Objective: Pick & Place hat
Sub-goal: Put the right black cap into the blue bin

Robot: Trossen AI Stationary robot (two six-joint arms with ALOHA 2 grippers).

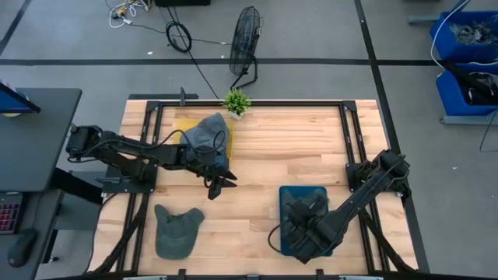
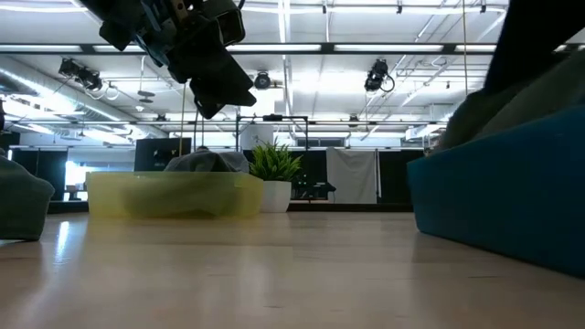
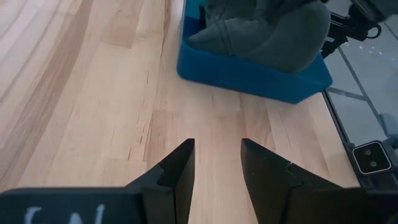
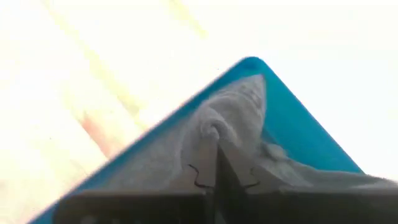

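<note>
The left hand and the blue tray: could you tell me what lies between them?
Only bare wooden table. The left wrist view shows the left hand, open, looking across empty boards to the blue tray.

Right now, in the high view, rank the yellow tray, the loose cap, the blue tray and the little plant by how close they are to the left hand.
1. Yellow tray: just behind the left hand, holding a grey hat.
2. Loose cap: near the front edge, on the left arm's side.
3. Blue tray: toward the right arm; too close to the cap to call.
4. Plant: at the back edge.
</note>
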